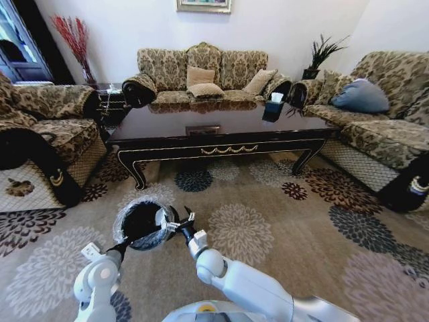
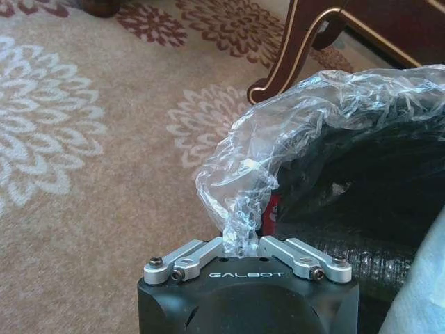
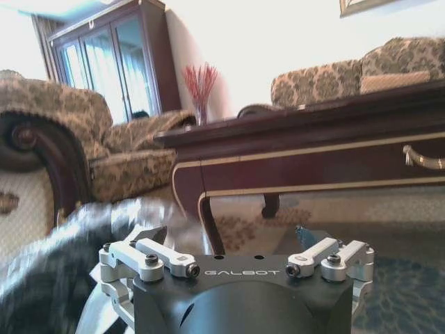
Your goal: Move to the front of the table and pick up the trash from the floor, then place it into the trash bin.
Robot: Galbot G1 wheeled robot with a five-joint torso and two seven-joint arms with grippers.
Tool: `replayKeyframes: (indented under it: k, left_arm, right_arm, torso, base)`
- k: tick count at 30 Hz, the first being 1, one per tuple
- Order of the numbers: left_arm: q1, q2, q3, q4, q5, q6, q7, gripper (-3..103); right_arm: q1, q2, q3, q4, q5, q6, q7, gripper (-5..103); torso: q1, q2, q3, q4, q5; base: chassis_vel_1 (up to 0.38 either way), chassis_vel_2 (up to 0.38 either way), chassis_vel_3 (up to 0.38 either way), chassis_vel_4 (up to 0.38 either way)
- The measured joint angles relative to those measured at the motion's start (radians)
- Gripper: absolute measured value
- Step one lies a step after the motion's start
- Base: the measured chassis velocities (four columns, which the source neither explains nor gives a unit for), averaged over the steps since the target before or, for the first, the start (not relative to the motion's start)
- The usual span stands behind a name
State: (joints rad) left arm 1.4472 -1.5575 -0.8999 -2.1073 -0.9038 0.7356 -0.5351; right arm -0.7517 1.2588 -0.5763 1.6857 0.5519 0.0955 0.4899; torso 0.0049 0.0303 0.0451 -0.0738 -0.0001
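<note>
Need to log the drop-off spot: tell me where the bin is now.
In the head view the bin stands on the carpet at lower left, before the table, with the left claw and right claw at its rim.

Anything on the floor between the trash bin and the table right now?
In the head view, only bare patterned carpet lies between the trash bin and the table. No scraps visible there.

The trash bin point(image 1: 142, 225), round and black with a crinkled clear liner over its rim, stood upright on the patterned carpet, before the glossy dark coffee table point(image 1: 221, 127).
</note>
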Motion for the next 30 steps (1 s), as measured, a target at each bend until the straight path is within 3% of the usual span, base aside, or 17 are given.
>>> replayKeyframes:
  k: [17,25,30]
  left_arm:
    - [0.001,0.008,-0.016,0.022,-0.019,0.000,0.000,2]
    - [0.002,0.036,-0.089,0.046,-0.119,-0.001,-0.091,2]
    - [-0.008,0.025,-0.087,0.071,-0.126,-0.005,-0.127,2]
  right_arm:
    - [-0.009,0.031,0.046,-0.022,0.006,0.010,-0.003,100]
    - [-0.011,0.059,0.226,-0.143,0.090,-0.028,0.004,100]
    - [-0.010,0.055,0.289,-0.150,0.137,-0.058,0.010,100]
  torso:
    - [0.000,0.000,0.000,-0.0001,0.0000]
    - [0.000,0.000,0.000,0.0000,0.0002]
    - [0.000,0.000,0.000,0.0000,0.0000]
  base:
    - [0.000,0.000,0.000,0.000]
    - [0.000,0.000,0.000,0.000]
    - [0.000,0.000,0.000,0.000]
